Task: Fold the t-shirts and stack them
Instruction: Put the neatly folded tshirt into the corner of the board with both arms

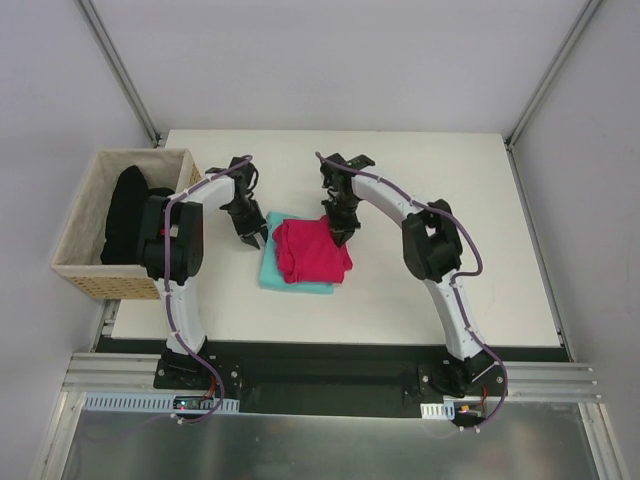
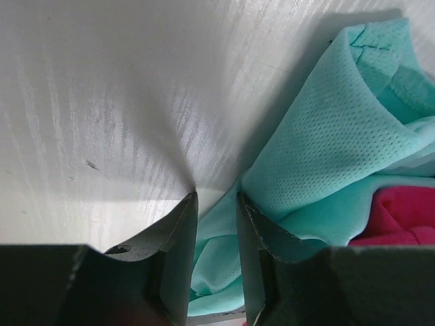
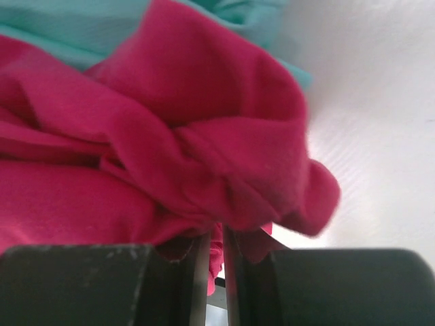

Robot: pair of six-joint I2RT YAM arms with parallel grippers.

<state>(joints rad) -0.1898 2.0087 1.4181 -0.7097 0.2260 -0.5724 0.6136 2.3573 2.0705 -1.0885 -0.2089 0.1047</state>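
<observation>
— Where are the shirts?

— Both lie near the middle of the bench point(image 1: 450, 200). The teal-mint t-shirt point(image 1: 272, 270) is folded flat underneath, and the magenta-pink t-shirt point(image 1: 310, 250) sits on top of it, bunched and wrinkled. Teal shows along the left and near edges.

— And the left tool point(image 1: 252, 237)?

— It is down at the left edge of the teal shirt. In the left wrist view its two dark fingers are close together with a fold of teal mesh cloth filling the gap between them, but the tool is not yet grasping that shirt's edge. The fingertips are at the white bench surface.

— The right tool point(image 1: 340, 232)?

— It is at the far right corner of the magenta shirt. The right wrist view shows its fingers nearly closed, with a pinch of pink cloth caught between them: it is clenched on the magenta shirt. The cloth around the grip is gathered into thick twisted folds, with teal visible behind.

— Anything else on the bench?

— A wicker basket point(image 1: 80, 215) stands at the far left edge, beside the left arm, with black cloth point(image 1: 125, 215) in it.
</observation>
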